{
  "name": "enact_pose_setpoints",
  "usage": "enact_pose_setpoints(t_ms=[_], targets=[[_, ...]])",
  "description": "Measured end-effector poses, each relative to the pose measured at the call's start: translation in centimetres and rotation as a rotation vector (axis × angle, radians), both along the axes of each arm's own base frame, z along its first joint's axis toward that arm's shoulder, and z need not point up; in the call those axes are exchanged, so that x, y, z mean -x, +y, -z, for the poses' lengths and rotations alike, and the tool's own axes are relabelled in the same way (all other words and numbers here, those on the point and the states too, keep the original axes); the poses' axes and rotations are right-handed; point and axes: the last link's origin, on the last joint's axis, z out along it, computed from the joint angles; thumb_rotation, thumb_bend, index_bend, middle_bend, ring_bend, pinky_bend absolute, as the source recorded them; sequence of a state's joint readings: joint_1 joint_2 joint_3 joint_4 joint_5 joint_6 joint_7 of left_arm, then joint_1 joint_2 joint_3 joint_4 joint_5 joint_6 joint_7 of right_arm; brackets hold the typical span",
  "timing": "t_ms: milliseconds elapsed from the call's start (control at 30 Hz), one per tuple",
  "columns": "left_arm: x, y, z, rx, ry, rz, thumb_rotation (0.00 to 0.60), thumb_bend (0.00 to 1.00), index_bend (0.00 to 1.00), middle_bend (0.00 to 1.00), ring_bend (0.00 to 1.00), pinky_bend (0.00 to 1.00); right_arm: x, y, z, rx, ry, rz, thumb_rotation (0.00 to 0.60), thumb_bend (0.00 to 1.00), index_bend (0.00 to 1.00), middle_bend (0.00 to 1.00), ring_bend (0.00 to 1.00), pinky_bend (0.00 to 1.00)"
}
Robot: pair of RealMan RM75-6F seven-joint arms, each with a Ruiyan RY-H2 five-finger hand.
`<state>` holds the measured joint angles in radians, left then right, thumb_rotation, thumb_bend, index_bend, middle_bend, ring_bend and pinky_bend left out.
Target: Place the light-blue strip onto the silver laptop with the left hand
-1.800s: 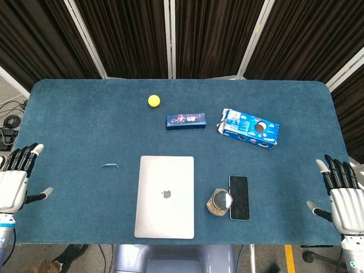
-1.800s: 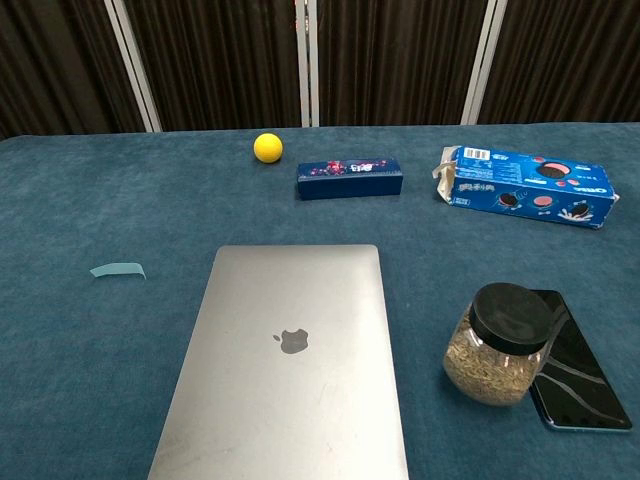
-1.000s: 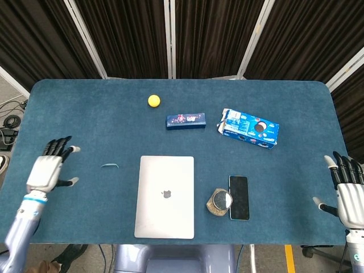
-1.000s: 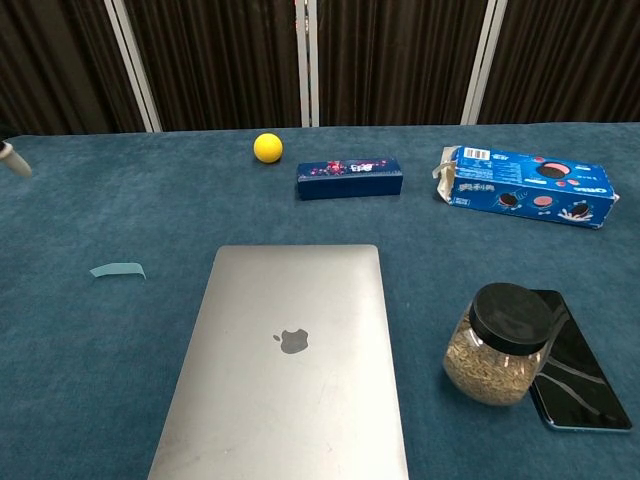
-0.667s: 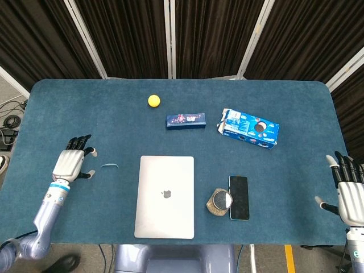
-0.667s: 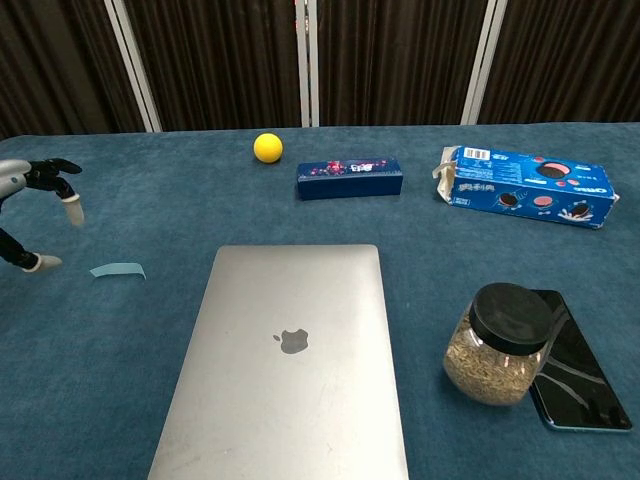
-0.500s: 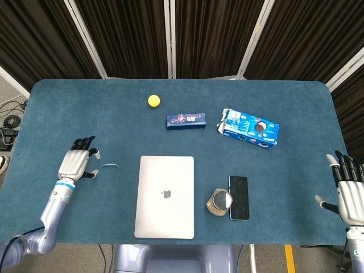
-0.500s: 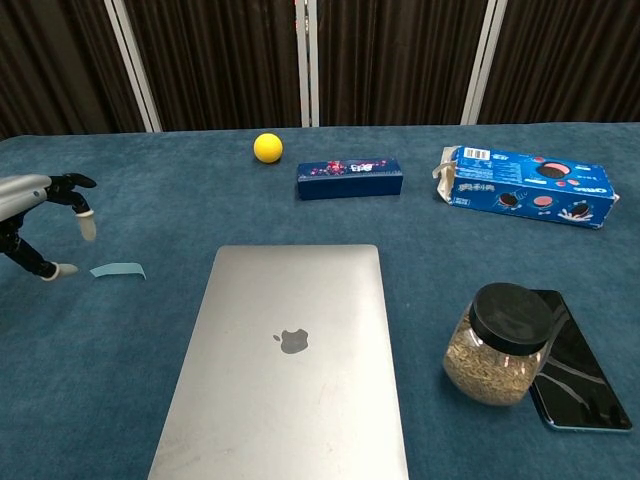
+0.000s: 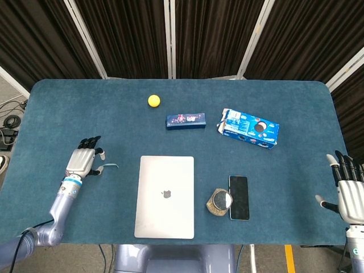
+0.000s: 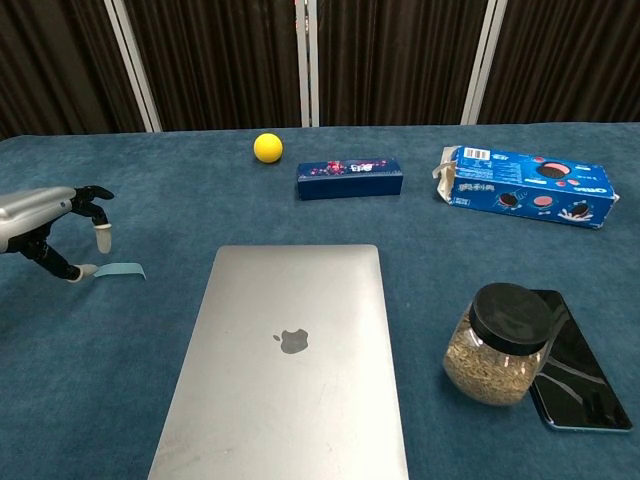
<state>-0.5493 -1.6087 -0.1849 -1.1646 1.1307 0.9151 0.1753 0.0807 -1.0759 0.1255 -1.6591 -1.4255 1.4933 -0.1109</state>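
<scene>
The light-blue strip [image 9: 110,166] [image 10: 123,270] stands on its long edge on the blue cloth, left of the closed silver laptop [image 9: 165,196] [image 10: 285,360]. My left hand [image 9: 82,161] [image 10: 45,231] hovers over the strip's left end, its fingers spread and nothing held; in the chest view the thumb tip sits right at that end. My right hand [image 9: 351,191] stays off the table's right edge, open and empty; the chest view does not show it.
A yellow ball [image 9: 153,100], a dark-blue box [image 9: 186,120] and a blue cookie box [image 9: 249,128] lie behind the laptop. A seed jar with a black lid [image 10: 500,343] and a phone [image 10: 575,362] stand right of the laptop.
My left hand has come in from the table's left edge and moved right until its fingers reach the strip's left end. The strip and the right hand stay as before.
</scene>
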Motion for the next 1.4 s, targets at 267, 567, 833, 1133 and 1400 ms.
enact_pose_setpoints(t_ms=[267,567,833,1133,1400], targets=[[-0.1,0.2,0.7,0.011,0.009,-0.001,0.6,0.45,0.53,0.0,0.0,0.0,0.1,0.0,-0.1,0.002,-0.006,0.001,0.6,0.0,0.07,0.0,0.0,0.0],[-0.2,0.4,1.0,0.01,0.019,-0.005,0.6,0.45,0.59,0.0,0.0,0.0,0.2,-0.1,-0.1,0.001,-0.011,0.008,0.6,0.0,0.07,0.0,0.0,0.0],[-0.6,0.3,0.7,0.002,-0.001,0.003,0.6,0.45,0.61,0.0,0.0,0.0,0.2,-0.1,-0.1,-0.001,-0.013,0.006,0.6,0.0,0.07,0.0,0.0,0.0],[-2.9,-0.1,-0.4,-0.002,-0.041,0.091,0.6,0.45,0.63,0.0,0.0,0.0,0.1,-0.1,-0.2,0.004,-0.017,0.004,0.6,0.0,0.07,0.0,0.0,0.0],[-7.4,-0.1,-1.0,0.048,-0.011,0.306,0.6,0.45,0.65,0.0,0.0,0.0,0.2,-0.1,-0.4,0.011,-0.018,0.006,0.6,0.0,0.08,0.0,0.0,0.0]])
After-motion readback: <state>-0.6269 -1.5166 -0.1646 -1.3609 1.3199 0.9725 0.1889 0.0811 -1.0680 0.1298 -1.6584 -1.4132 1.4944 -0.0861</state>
